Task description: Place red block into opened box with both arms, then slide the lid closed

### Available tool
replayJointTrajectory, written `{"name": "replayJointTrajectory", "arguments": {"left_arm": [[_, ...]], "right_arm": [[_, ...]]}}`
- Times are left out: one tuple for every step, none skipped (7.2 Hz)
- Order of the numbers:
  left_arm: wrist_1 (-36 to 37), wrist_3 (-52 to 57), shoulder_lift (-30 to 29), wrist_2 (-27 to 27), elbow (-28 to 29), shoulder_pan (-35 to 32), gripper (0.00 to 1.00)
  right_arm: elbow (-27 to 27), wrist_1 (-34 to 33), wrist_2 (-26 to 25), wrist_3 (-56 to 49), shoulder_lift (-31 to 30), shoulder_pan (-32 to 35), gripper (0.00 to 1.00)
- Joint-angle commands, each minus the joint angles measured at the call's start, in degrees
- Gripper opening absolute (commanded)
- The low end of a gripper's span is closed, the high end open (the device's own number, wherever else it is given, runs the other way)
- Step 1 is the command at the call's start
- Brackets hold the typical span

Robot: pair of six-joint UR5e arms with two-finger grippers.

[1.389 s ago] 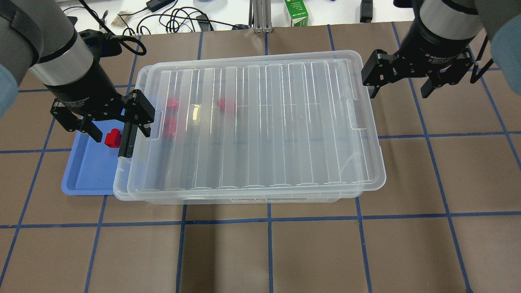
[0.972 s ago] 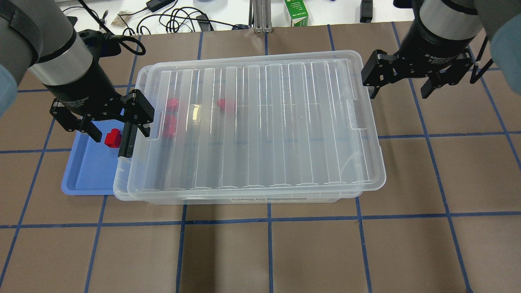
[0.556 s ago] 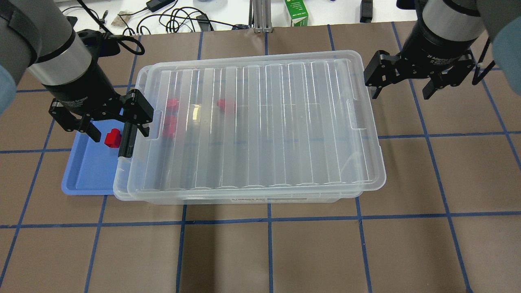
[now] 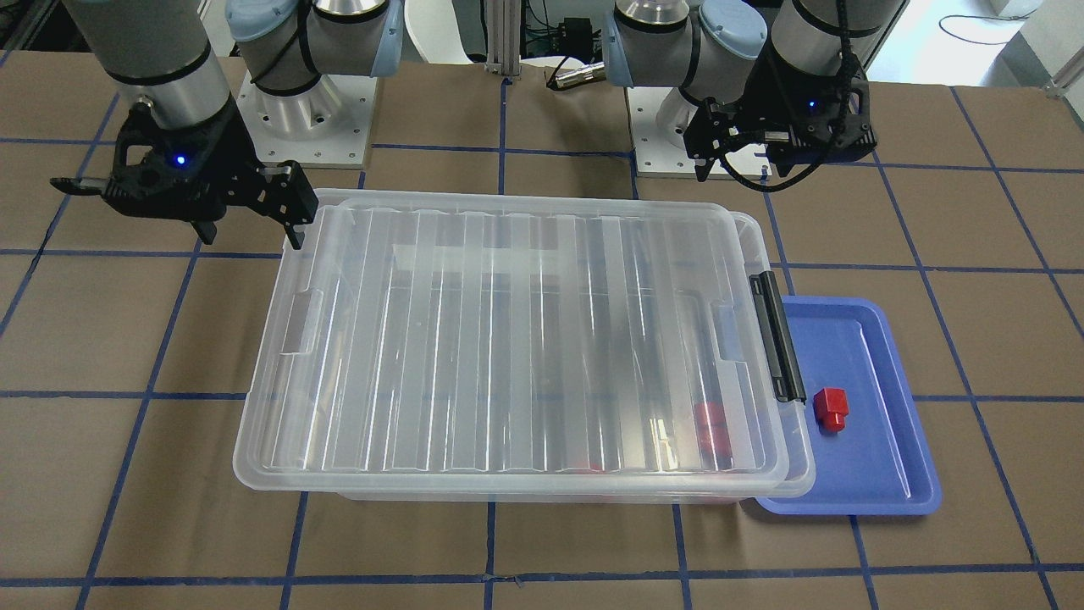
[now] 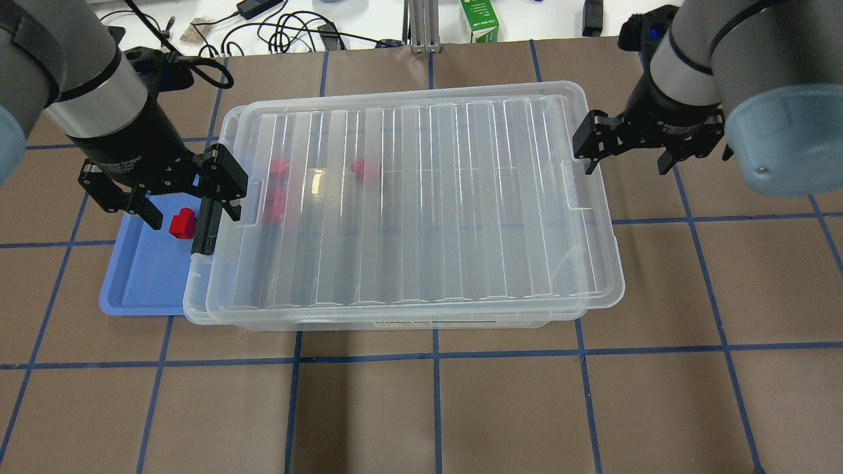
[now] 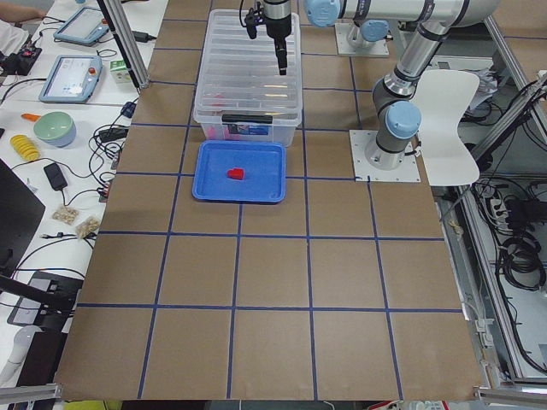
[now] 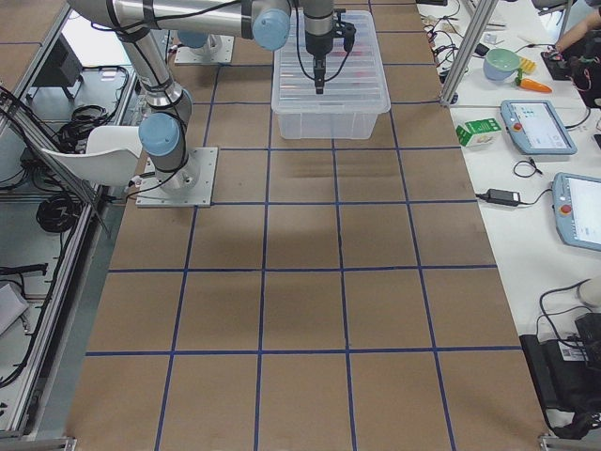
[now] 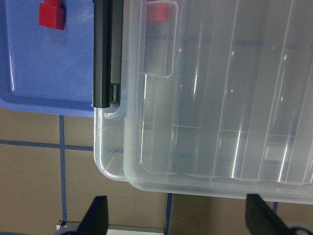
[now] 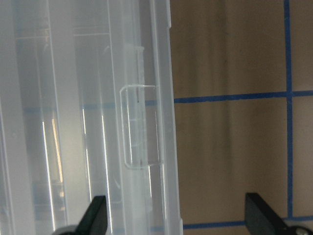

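Note:
One red block [image 5: 182,222] [image 4: 831,408] [image 8: 51,14] lies on the blue tray [image 5: 141,283]. Other red blocks [image 5: 367,170] show dimly inside the clear box [image 5: 195,309] [image 8: 105,164]. The ribbed lid [image 5: 421,197] [image 4: 508,339] [image 9: 73,98] rests on the box, shifted slightly to the robot's right, so a narrow strip by the black clip bar [image 5: 204,227] [image 8: 102,54] is uncovered. My left gripper [image 5: 178,197] [image 8: 178,218] hangs open above the box's clip end and the tray, holding nothing. Open and empty too, my right gripper [image 5: 625,150] [image 9: 176,215] hovers by the lid's other short end, near its notch [image 9: 139,127].
The blue tray [image 4: 881,474] butts against the box's clip end. Cables, a green carton [image 5: 479,20] and other gear lie on the white bench beyond the table's far edge. Brown table surface with blue tape lines surrounds the box.
My right gripper has moved down, closer to the lid's short end. The left gripper, lid and blocks stay put.

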Motion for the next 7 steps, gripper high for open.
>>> {"name": "replayJointTrajectory", "arguments": {"left_arm": [[-1.0,0.8,-0.1,0.1,0.1,0.3,1.0],[-2.4,2.4,-0.3,0.3,0.6,0.8,1.0],[-1.8,4.2,-0.4,0.2,0.0,1.2,1.0],[-1.6,4.6,-1.3,0.1,0.0,3.3,1.0],[0.6,6.1,-2.8,0.2,-0.1,7.1,1.0],[1.2,10.5,-3.4,0.2,-0.1,10.3,1.0],[2.8,16.7,-4.0,0.1,-0.1,14.0,1.0]], "right_arm": [[5.2,-8.9,-0.1,-1.2,3.1,-0.1,1.0],[5.7,-9.1,0.0,-1.2,4.1,-0.2,1.0],[5.6,-9.1,0.0,-2.4,4.3,-0.4,1.0],[5.6,-9.1,-0.2,-4.0,4.3,-1.0,1.0],[5.7,-9.1,-0.1,-5.5,4.3,-2.6,1.0],[5.9,-9.0,-0.1,-7.4,4.3,-3.6,1.0],[6.2,-9.1,-0.2,-7.8,4.4,-3.7,1.0]]}}
